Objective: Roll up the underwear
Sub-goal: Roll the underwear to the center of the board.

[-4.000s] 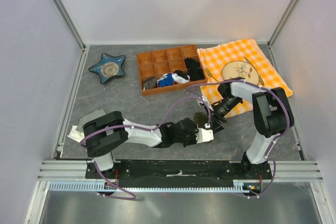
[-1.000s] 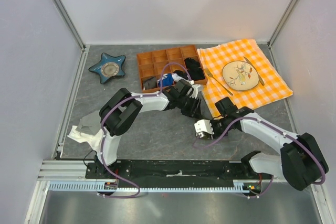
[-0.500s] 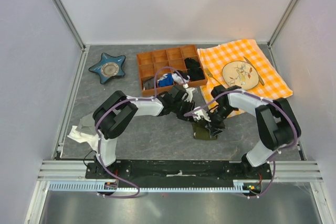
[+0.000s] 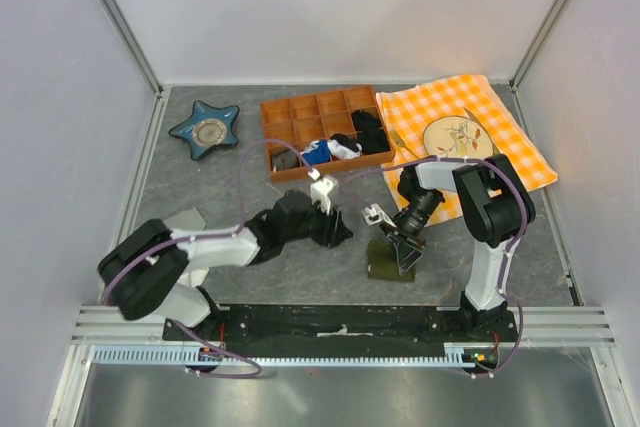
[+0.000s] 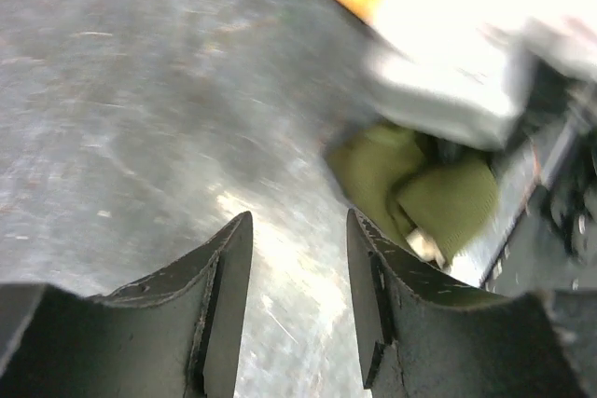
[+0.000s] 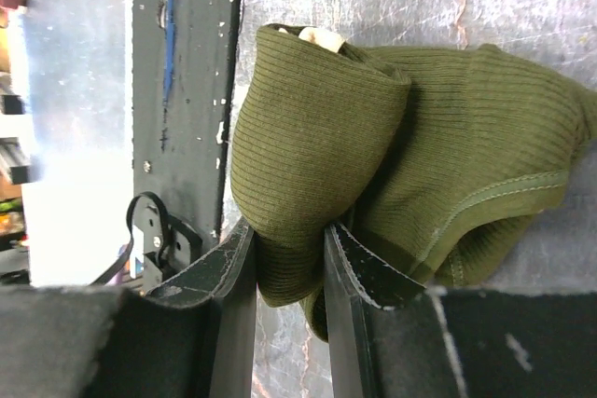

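Note:
The underwear (image 6: pixel 317 128) is dark olive ribbed cloth, bunched into a thick fold with a bit of cream waistband (image 6: pixel 322 37) peeping out at its top. My right gripper (image 6: pixel 289 253) is shut on that fold. From above, the underwear (image 4: pixel 383 265) lies on the grey table under the right gripper (image 4: pixel 396 250), close to the front rail. My left gripper (image 4: pixel 337 231) stands open a short way to the left, apart from the cloth. In the left wrist view the underwear (image 5: pixel 420 188) shows beyond the left gripper (image 5: pixel 298 230), with only bare table between the fingers.
A brown compartment tray (image 4: pixel 300 175) with small black, blue and white garments stands at the back. Left of it is a blue star-shaped dish (image 4: pixel 205 129). An orange checked cloth (image 4: pixel 505 152) with a plate (image 4: pixel 458 137) lies at the back right. A grey scrap (image 4: pixel 183 219) lies at the left.
My left gripper has risen from the underwear to the left of it and stands wider open. The right gripper has closed on the underwear near the front edge.

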